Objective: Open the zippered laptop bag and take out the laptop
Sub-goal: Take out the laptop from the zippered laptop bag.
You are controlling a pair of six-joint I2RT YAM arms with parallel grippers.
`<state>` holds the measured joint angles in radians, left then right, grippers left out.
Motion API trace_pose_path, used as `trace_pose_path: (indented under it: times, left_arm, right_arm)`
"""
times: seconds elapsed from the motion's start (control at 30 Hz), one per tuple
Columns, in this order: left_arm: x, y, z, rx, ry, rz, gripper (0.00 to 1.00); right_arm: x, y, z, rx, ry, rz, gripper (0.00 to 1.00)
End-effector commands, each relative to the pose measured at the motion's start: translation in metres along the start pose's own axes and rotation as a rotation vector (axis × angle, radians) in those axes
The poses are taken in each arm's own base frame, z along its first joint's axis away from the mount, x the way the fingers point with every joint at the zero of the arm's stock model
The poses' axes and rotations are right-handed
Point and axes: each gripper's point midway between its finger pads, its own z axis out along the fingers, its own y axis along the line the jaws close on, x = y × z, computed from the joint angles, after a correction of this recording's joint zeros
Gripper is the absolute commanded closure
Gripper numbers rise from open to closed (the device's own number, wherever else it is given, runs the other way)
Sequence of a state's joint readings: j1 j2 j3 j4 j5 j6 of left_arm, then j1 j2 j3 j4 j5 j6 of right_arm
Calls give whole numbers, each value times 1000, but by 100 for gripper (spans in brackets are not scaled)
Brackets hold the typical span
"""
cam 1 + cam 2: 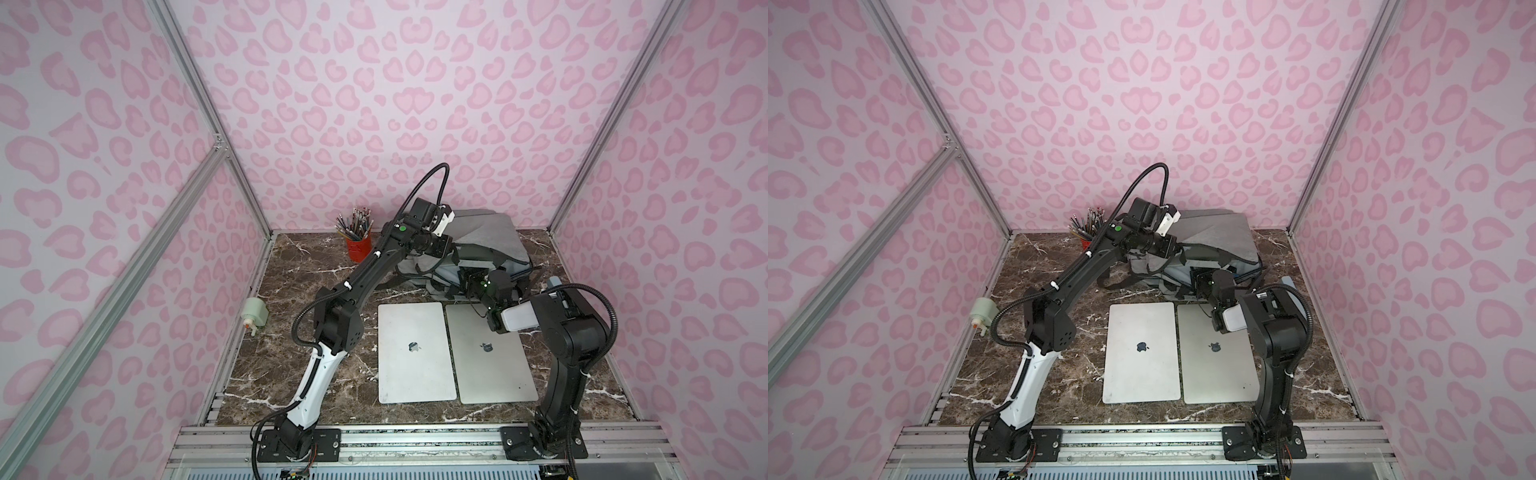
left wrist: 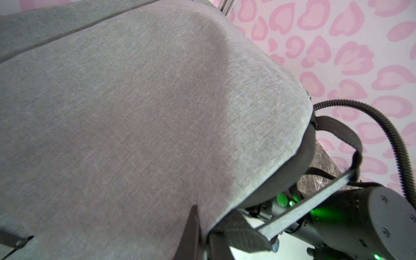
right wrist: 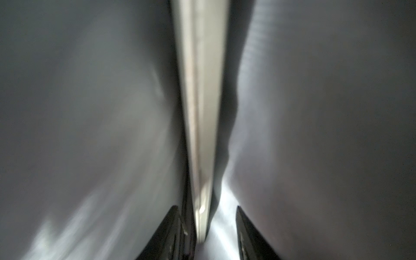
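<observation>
Pink leopard-print walls enclose a dark marble bench (image 1: 291, 365), where the grey fabric zippered laptop bag (image 1: 488, 239) lies at twelve o'clock, its long axis running nine to three. Left tool (image 2: 202, 234), jaws together, pinches the bag's upper fabric. Right tool (image 3: 208, 236) reaches inside the bag, jaws partly apart astride the silver laptop edge (image 3: 200, 112); whether they grip cannot be told.

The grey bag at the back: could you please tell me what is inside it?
Inside the grey bag, the right wrist view shows a thin silver edge, likely a laptop, between the right pincer tips. The rest is hidden by fabric.
</observation>
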<state>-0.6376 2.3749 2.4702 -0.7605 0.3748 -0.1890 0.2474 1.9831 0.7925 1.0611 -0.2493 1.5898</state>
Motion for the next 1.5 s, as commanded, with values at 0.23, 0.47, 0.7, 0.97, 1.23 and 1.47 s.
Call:
trace_pose_path:
  times: [0.23,0.47,0.7,0.97,1.23,1.47]
  left_arm:
    - [-8,-28,0,118,-25,40,99]
    - [-2,-35,3,147,-5,51,98]
    - [2,-33,2,132,8,64,99]
    - [9,-10,3,76,33,73,99]
    - [11,15,7,4,39,92,99]
    - [8,31,9,-58,24,115,99]
  right_arm:
    - [-6,34,16,-193,-38,32,63]
    - [-6,36,27,-235,-48,80,62]
    - [-12,41,34,-286,-74,102,73]
    - [-17,67,20,-343,-88,29,98]
    - [-11,100,1,-382,-99,-85,100]
    - [0,105,-28,-375,-111,-119,100]
